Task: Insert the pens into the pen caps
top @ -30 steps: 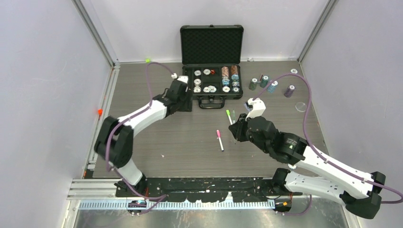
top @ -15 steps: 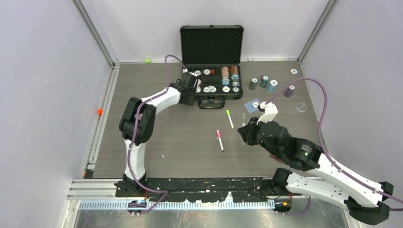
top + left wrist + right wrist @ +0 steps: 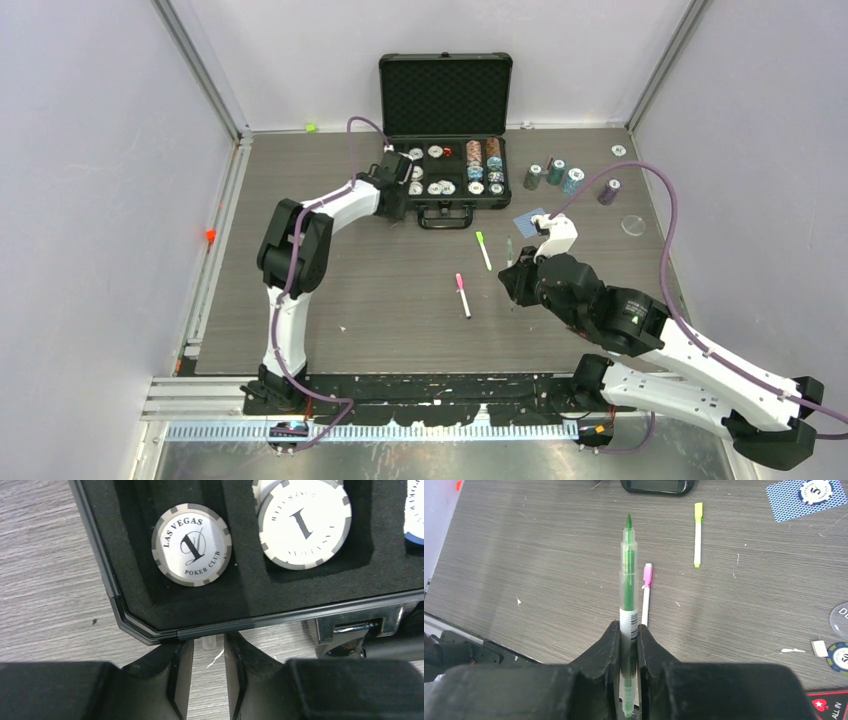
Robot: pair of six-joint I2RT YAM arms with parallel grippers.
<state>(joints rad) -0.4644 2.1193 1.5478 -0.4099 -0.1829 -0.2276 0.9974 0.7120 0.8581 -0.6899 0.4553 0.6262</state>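
Observation:
My right gripper [image 3: 628,630] is shut on a clear-barrelled green pen [image 3: 626,580]. The pen's bare green tip points away from me, and I hold it above the table [image 3: 509,250]. A white pen with a pink cap [image 3: 646,597] lies just right of it, and it also shows in the top view [image 3: 463,296]. A white pen with a neon green cap [image 3: 697,535] lies farther off, also in the top view [image 3: 483,250]. My left gripper [image 3: 209,647] is open at the poker case's front left corner [image 3: 397,200]. A tiny clear cap-like piece [image 3: 208,643] sits between its fingertips.
The open black poker case [image 3: 445,95] holds round chips, and its front rim [image 3: 250,622] touches my left fingertips. Chip stacks [image 3: 555,172], a blue card [image 3: 528,222] and a clear disc [image 3: 633,225] lie at the right.
My right gripper has kept hold of the green pen and shifted right. My left gripper has moved down to the case's front left corner.

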